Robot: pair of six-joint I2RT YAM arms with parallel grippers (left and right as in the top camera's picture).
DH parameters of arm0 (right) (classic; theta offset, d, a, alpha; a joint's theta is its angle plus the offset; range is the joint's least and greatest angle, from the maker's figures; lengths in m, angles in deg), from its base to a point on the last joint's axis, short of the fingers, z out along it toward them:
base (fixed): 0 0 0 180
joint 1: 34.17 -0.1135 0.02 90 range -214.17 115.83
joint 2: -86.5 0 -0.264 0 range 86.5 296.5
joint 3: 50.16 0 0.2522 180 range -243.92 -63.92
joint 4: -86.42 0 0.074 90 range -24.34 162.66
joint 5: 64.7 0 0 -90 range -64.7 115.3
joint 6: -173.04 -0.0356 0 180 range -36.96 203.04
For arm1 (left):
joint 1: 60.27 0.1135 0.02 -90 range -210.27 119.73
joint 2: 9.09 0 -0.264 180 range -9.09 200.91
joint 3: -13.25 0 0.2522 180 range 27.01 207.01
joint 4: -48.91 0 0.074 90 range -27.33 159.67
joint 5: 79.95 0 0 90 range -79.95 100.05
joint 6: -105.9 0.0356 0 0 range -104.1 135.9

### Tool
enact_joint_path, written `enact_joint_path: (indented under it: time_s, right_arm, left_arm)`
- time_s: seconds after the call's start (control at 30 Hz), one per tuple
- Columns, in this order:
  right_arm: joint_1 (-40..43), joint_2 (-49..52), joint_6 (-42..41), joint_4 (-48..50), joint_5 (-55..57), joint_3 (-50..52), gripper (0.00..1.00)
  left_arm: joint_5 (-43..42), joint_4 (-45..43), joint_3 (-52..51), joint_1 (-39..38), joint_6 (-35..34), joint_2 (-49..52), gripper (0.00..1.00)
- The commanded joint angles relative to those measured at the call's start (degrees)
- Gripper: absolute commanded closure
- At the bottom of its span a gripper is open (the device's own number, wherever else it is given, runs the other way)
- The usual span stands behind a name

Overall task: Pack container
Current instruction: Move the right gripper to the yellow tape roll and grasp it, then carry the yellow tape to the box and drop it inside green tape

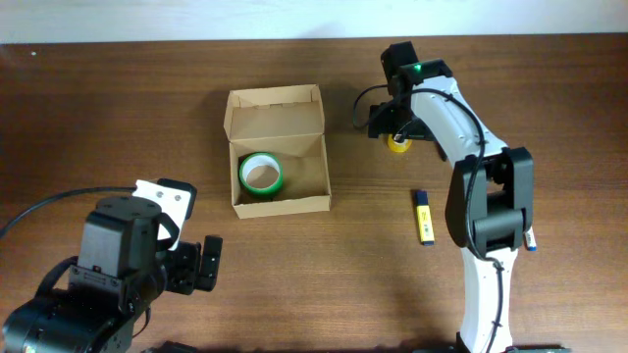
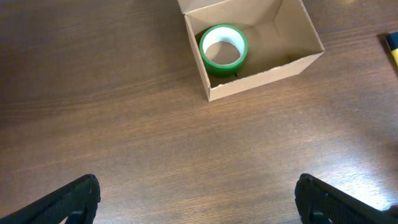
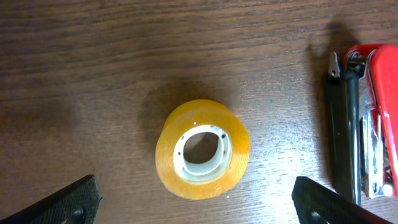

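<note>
The brown cardboard box (image 1: 278, 201) stands open at the table's middle, its flap lid folded back. A green tape roll (image 1: 261, 173) lies flat inside it at the left. Both also show in the left wrist view, the box (image 2: 273, 68) and the green roll (image 2: 222, 46). A yellow tape roll (image 3: 202, 149) lies flat on the table, right of the box (image 1: 398, 144). My right gripper (image 3: 199, 208) is open, hovering over the yellow roll with a finger on each side, not touching. My left gripper (image 2: 199, 199) is open and empty over bare wood, near the front left (image 1: 201, 263).
A blue and yellow marker (image 1: 423, 216) lies right of the box, and its tip shows in the left wrist view (image 2: 392, 46). A red and black stapler (image 3: 367, 124) lies just right of the yellow roll. Another marker end (image 1: 531, 241) peeks out by the right arm.
</note>
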Motion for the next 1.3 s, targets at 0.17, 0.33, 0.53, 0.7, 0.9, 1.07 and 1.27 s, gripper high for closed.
enact_joint_path:
  time_s: [0.17, 0.33, 0.53, 0.7, 0.9, 1.07, 1.27]
  right_arm:
    - [-0.5, 2.8, -0.1, 2.5, 0.1, 0.6, 0.02]
    - [-0.5, 3.3, -0.1, 3.1, -0.8, 0.6, 0.06]
    - [-0.3, 3.6, -0.1, 3.1, -1.2, 0.6, 0.09]
    - [-0.3, 4.8, -0.2, 2.6, -1.2, 0.6, 0.12]
    - [0.0, 5.0, -1.6, 1.5, -1.7, 0.6, 0.23]
    - [0.0, 5.0, -1.6, 1.6, -2.5, 0.6, 0.34]
    - [0.0, 5.0, -1.6, 1.8, -2.5, 0.8, 0.48]
  left_arm:
    - [-0.6, 0.0, 0.2, 0.1, 1.1, -0.1, 0.0]
    - [-0.6, 0.0, 0.2, 0.1, 1.1, -0.1, 0.0]
    - [-0.6, 0.0, 0.2, 0.1, 1.1, -0.1, 0.0]
    - [-0.6, 0.0, 0.2, 0.1, 1.1, -0.1, 0.0]
    - [-0.6, 0.0, 0.2, 0.1, 1.1, -0.1, 0.0]
    - [-0.6, 0.0, 0.2, 0.1, 1.1, -0.1, 0.0]
    - [-0.6, 0.0, 0.2, 0.1, 1.1, -0.1, 0.0]
